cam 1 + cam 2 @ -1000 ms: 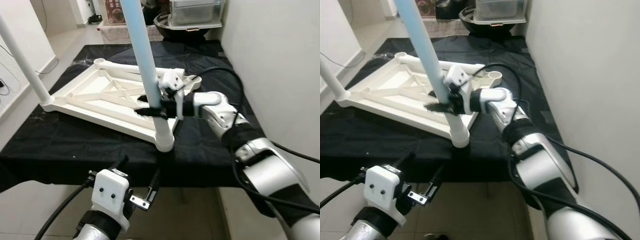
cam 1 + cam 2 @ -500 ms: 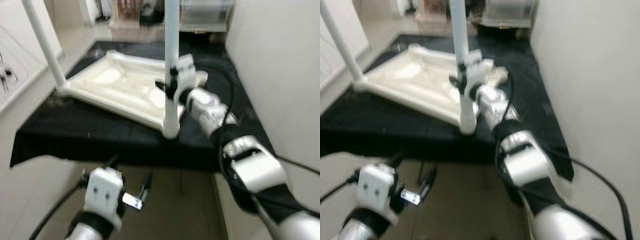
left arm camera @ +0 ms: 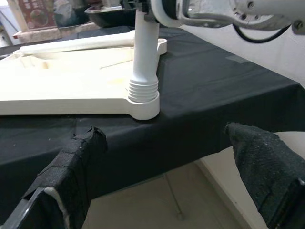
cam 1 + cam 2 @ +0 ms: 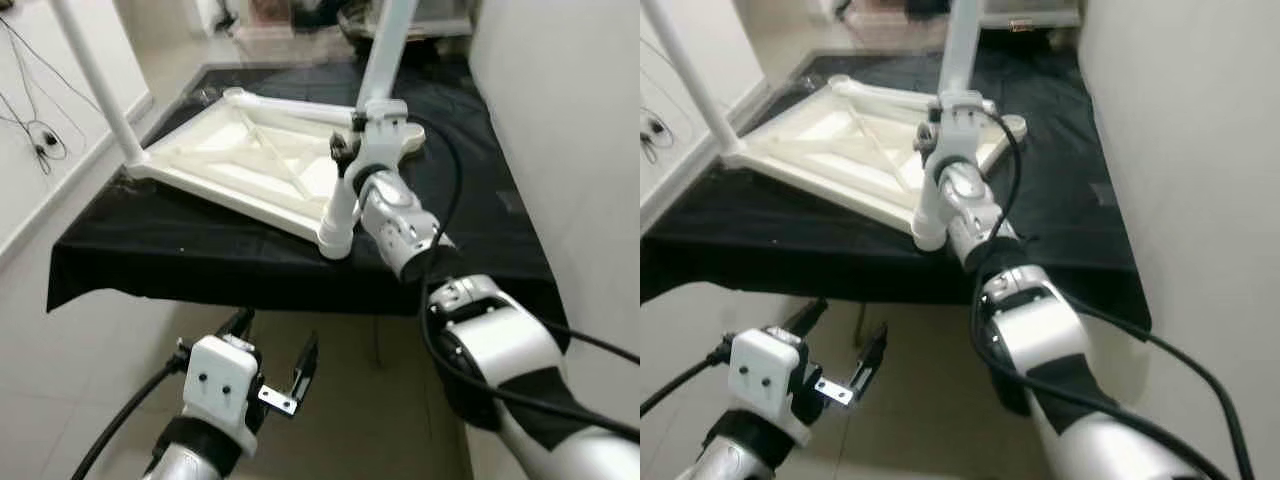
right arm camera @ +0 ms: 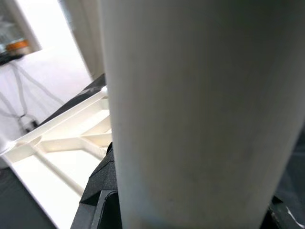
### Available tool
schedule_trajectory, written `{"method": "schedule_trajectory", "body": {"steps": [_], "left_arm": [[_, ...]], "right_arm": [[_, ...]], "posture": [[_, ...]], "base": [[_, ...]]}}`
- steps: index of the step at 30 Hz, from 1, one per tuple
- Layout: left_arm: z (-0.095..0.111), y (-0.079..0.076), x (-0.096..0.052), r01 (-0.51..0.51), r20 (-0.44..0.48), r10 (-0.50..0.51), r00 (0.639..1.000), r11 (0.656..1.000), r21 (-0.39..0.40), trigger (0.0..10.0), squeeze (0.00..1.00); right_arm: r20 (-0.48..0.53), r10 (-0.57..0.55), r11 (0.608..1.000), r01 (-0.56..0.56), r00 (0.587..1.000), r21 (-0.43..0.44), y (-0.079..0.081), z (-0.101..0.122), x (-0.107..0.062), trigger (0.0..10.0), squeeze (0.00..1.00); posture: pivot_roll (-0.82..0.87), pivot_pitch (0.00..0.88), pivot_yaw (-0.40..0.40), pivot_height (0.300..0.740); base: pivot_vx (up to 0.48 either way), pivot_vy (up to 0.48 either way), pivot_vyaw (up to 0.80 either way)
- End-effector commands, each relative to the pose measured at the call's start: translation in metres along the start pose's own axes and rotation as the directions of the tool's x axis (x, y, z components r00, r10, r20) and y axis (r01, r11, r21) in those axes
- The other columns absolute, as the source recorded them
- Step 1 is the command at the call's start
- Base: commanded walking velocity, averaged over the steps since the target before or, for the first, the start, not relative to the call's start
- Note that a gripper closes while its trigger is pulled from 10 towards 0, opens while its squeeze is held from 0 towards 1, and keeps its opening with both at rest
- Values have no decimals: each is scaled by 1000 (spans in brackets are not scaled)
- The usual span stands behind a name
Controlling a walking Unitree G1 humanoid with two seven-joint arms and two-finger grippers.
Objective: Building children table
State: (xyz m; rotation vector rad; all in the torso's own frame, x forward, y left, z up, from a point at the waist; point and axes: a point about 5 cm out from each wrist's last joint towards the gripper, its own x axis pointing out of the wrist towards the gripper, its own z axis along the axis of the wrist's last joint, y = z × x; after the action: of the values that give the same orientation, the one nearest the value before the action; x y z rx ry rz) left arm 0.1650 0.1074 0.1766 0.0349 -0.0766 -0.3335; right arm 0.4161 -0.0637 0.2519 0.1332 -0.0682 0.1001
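The cream-white moulded plastic table top (image 4: 250,160) lay upside down on the low surface draped in black cloth (image 4: 170,250), its ribbed underside facing up, presumably so that the corner sockets stood open for the legs; one white tubular leg (image 4: 95,85) stood upright in the near left corner, and two further sockets near the wall looked unfilled. The pale blue-white plastic tube leg (image 4: 375,85) stood in the near right corner socket (image 3: 143,98), close to the cloth's front edge; its ridged collar sat just above the socket rim, so it seemed seated or nearly so, though it leaned a little. The right gripper (image 4: 352,150) was closed around this leg low on the shaft, its black fingers (image 5: 102,183) wrapped on either side; gripping low probably gave steadier control for pushing or twisting the leg home. The left gripper (image 4: 275,365) hung idle in front of the edge of the surface, fingers spread wide and holding nothing, likely kept clear of the working arm.
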Motion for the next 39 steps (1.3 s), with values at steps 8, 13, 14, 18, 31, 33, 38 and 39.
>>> {"method": "schedule_trajectory", "body": {"steps": [8,13,14,18,31,33,38,39], "left_arm": [[-2,3,-2,-4,-15,4,1000,1000,17,10000,0],[-2,3,-2,-6,-16,6,1000,1000,18,10000,0],[-2,3,-2,-6,-16,6,1000,1000,18,10000,0],[-2,3,-2,-7,-14,8,1000,1000,19,10000,0],[-3,4,-2,-12,-15,12,1000,1000,22,10000,0],[-3,4,-2,-11,-15,11,1000,1000,21,10000,0],[-3,3,-1,-7,-16,7,1000,1000,19,10000,0],[-4,3,-1,-6,-17,6,1000,1000,20,10000,0]], "right_arm": [[31,-160,963,162,987,-214,-5,-28,-10,10000,0],[127,-123,950,154,984,-272,5,-24,-14,10000,0],[125,-122,951,152,985,-271,7,-25,-15,10000,0],[85,-131,951,150,988,-270,8,-33,-16,10000,0],[-65,-194,973,183,979,-139,-14,-31,-9,10000,0],[-68,-164,982,156,984,-110,-12,-29,-9,10000,0],[-70,-28,999,27,997,-17,3,-27,-14,10000,0],[-76,-4,1000,3,997,-9,5,-28,-15,10000,0]], "posture": [[73,167,29,740],[73,171,27,740],[72,170,26,740],[72,170,26,740],[68,174,25,740],[68,174,25,740],[71,174,28,740],[71,174,28,740]], "base": [[0,0,0],[0,0,0],[0,0,0],[0,0,0],[0,0,0],[0,0,0],[0,0,0],[0,0,0]]}}
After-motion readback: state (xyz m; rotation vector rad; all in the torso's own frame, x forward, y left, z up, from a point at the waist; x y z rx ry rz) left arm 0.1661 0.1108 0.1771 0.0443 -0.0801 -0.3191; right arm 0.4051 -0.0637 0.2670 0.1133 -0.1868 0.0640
